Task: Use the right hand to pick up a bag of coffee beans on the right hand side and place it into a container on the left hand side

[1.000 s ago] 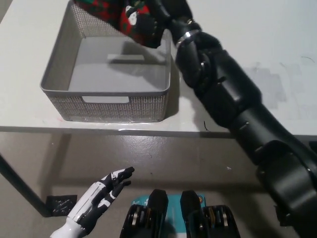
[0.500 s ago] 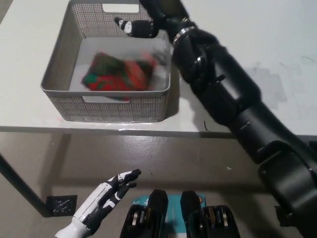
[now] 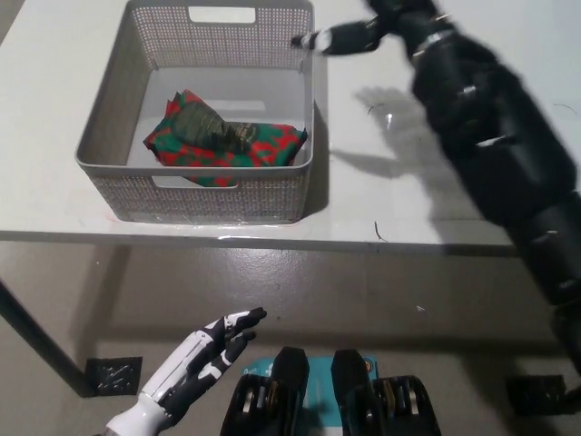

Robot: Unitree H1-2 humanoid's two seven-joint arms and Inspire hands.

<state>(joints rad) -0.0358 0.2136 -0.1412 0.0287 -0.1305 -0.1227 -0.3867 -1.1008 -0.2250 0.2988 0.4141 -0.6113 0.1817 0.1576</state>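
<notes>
One coffee bag [image 3: 222, 141] in basket [image 3: 118, 118] | right robot hand [image 3: 349, 36] above rim, empty

My right hand [image 3: 363, 34] is black, its casing smooth like hard plastic with a dull sheen, and the fingers [image 3: 313, 41] have white patches behind black tips. My left hand [image 3: 195, 363] has a white shell, glossy and plastic-looking, with darker parts between the plates. The basket [image 3: 218, 191] is grey with finely perforated mesh walls (metal or plastic, I cannot tell) and a smooth matt rim. The bag [image 3: 227, 141] inside is crinkled, red and green checked, with a faint shine like foil or coated paper. The bench [image 3: 408, 209] is white, smooth and matt, lightly scuffed. The floor [image 3: 363, 291] below looks like dull grey concrete.
</notes>
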